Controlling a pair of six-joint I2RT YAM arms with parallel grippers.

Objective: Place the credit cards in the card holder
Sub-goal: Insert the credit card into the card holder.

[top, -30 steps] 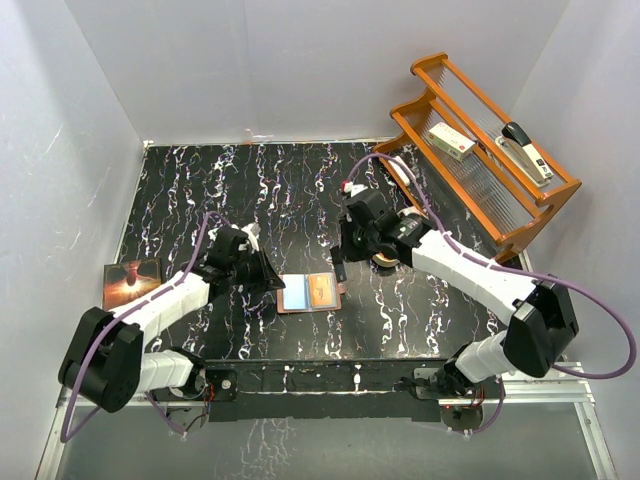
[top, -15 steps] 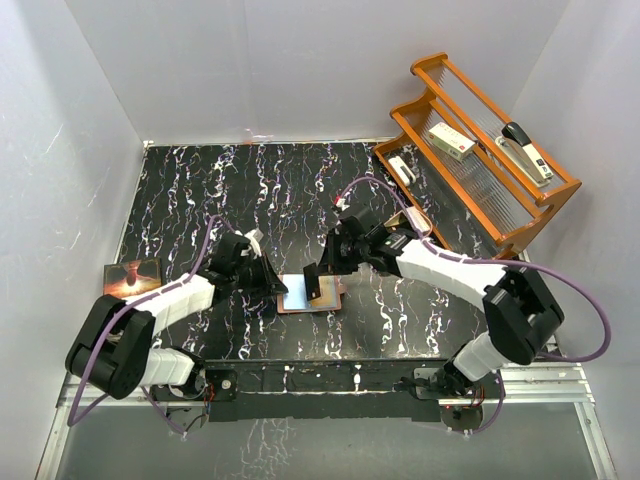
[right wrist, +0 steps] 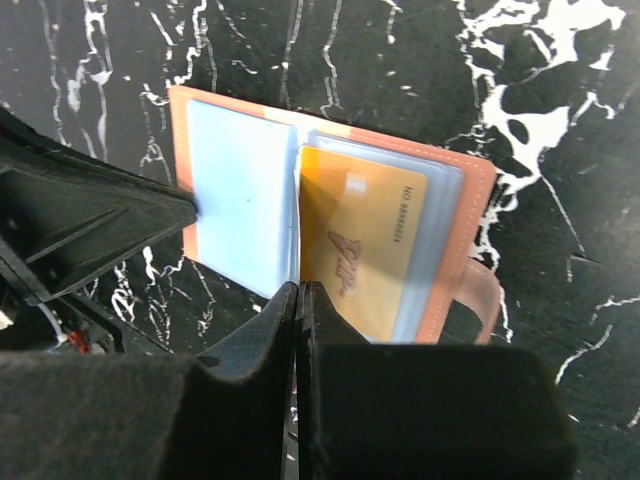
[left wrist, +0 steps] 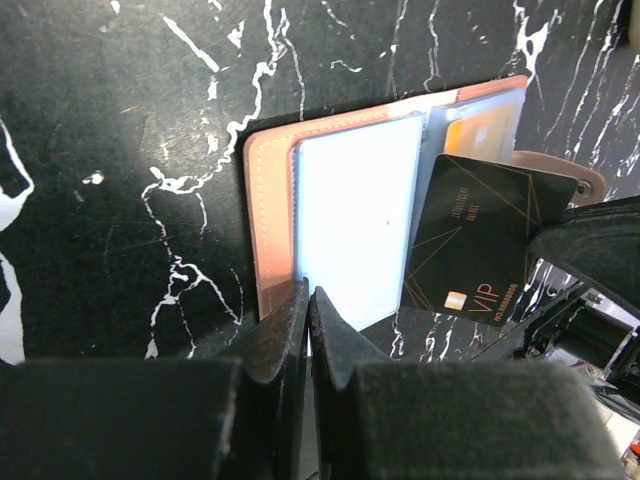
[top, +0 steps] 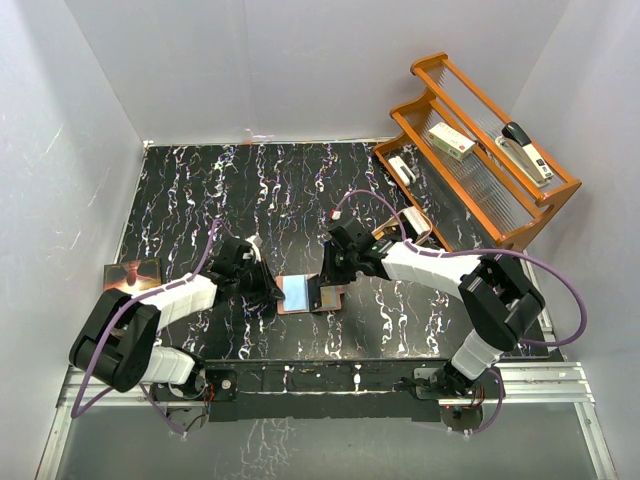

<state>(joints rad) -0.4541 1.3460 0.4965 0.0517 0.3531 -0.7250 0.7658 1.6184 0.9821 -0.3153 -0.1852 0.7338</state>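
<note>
The reddish-brown card holder (top: 337,294) lies open on the black marbled table, its leather edge (left wrist: 270,220) (right wrist: 470,240) showing in both wrist views. A light blue card (left wrist: 355,220) (right wrist: 240,200) sits on its left half. My left gripper (top: 275,291) (left wrist: 308,295) is shut on that card's near left edge. An orange-gold card (right wrist: 360,240) (left wrist: 480,125) sits in a clear pocket on the right half. My right gripper (top: 325,285) (right wrist: 300,290) is shut on a black VIP card (left wrist: 480,240), tilted over the right half. In the right wrist view that card is hidden, edge-on between the jaws.
A dark booklet with an orange picture (top: 132,280) lies at the table's left edge. An orange wooden rack (top: 480,190) at the back right holds a stapler (top: 527,150) and a small box (top: 452,141). A tan dish (top: 415,222) sits behind the right arm.
My right gripper has swung left and down with the black card, from beside the tan dish to over the holder's right half. The left gripper has stayed at the holder's left edge.
</note>
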